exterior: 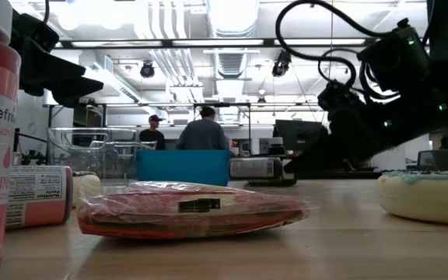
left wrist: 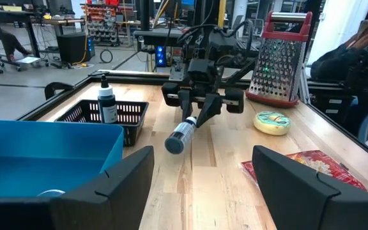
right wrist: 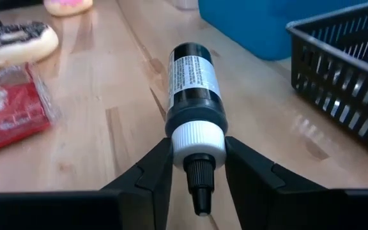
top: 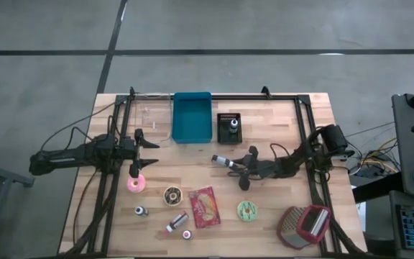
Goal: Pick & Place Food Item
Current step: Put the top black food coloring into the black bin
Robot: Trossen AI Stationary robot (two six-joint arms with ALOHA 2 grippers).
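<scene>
Clamped at its white cap between the right gripper's [right wrist: 199,167] jaws: a dark squeeze bottle [right wrist: 193,83], lying nearly level, nozzle toward the wrist, body reaching out over the wooden bench [top: 279,144]. Seen from above, gripper and bottle near the bench's middle, in front of the blue bin [top: 192,116] and the black basket [top: 229,127], which holds a second bottle upright. Not clear whether the gripped bottle touches the boards or hangs just above them.

Parked at the bench's left edge: left gripper [top: 144,155], jaws spread wide, gripping nothing, aimed almost level across the boards toward the right arm.

Spread along the front half: pink donut [top: 135,184] just in front of the left gripper, chocolate donut [top: 172,195] beside it, red snack packet [top: 205,206] flat, green-iced donut [top: 247,210] to its right. Red-handled grater [top: 304,225] at the front right corner. Small containers near the front left, too small to identify.

Two people at workstations beyond the bench in the low view.
</scene>
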